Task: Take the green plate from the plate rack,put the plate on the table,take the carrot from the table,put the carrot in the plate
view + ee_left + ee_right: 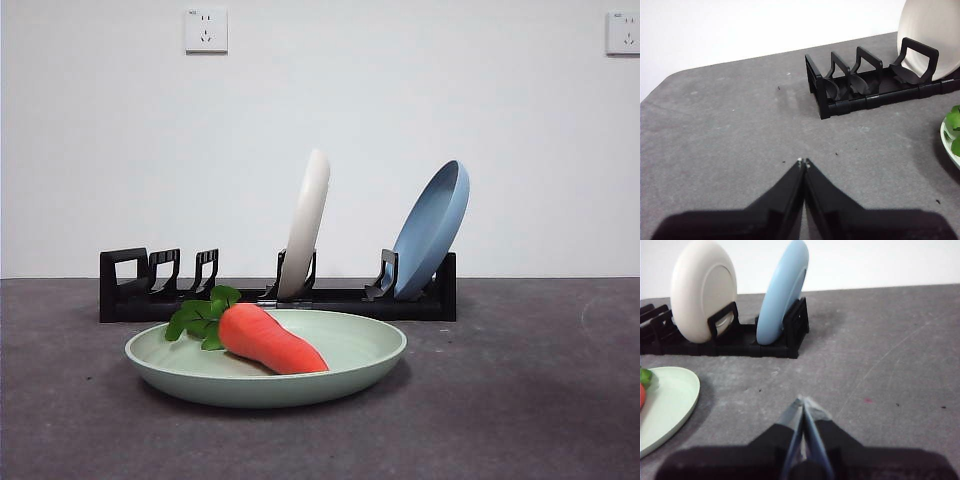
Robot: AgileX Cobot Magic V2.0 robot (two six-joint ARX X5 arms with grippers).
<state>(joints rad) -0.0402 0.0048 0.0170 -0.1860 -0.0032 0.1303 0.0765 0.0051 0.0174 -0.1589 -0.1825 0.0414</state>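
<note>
The green plate [300,375] lies flat on the dark grey table [520,400] in front of the plate rack [200,285]. The carrot [270,340] lies in the plate, its green leaves toward the left. The right wrist view shows the plate's edge [670,405] and a sliver of the carrot [642,396]. The left wrist view shows the plate's rim [949,145] and the rack's empty slots [850,85]. My left gripper [804,162] is shut and empty above bare table left of the rack. My right gripper [802,401] is shut and empty, right of the plate. Neither shows in the front view.
A cream-white plate [307,222] and a light blue plate [432,228] stand upright in the rack; both also show in the right wrist view, white [702,290] and blue [782,290]. A white wall stands behind the table.
</note>
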